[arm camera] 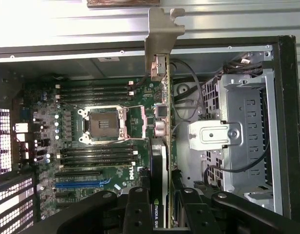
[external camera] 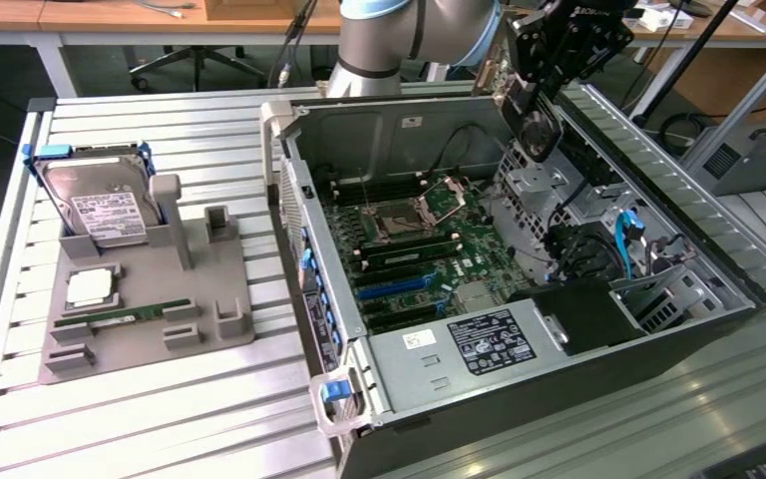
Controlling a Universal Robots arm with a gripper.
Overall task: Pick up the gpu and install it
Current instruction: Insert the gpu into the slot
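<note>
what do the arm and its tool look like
The silver-grey cylindrical robot arm has a light blue joint cap. Its black metal tool is blocky, carries white lettering on the body, and ends in jointed black link fingers with round pivot pins.

The gpu [arm camera: 161, 165] is black, with a silver bracket [arm camera: 162, 34]. The motherboard [external camera: 403, 244] is green, with one blue slot [external camera: 390, 287]. The tray [external camera: 144, 329] is grey, the gripper [arm camera: 162, 200] black.
</note>
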